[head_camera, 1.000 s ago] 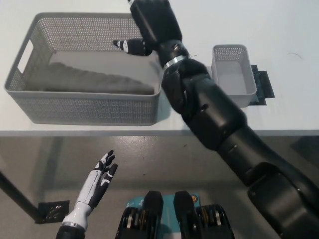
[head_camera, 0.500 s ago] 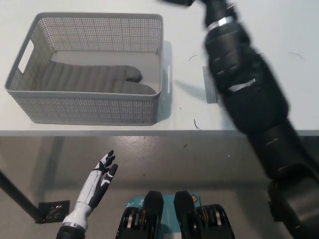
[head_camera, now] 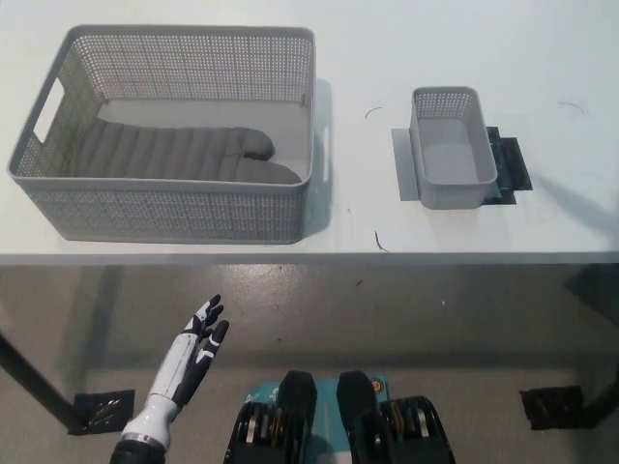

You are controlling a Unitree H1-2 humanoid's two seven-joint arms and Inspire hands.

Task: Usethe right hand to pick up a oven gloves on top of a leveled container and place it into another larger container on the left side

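A grey quilted oven glove lies flat inside the large grey mesh basket at the table's left. The small grey mesh container stands to its right on a dark flat base, with nothing in it. My black right arm and hand are out of the picture. My white left hand rests low at the lower left, below the table's front edge, fingers spread and holding nothing.
The white table ends in a front edge across the middle of the picture. Below it lies grey floor with a dark table leg at the lower left and a black plate at the lower right.
My right arm has swung from over the large basket away to the right and left the view. The oven glove stays lying in the basket. The left hand has not moved.
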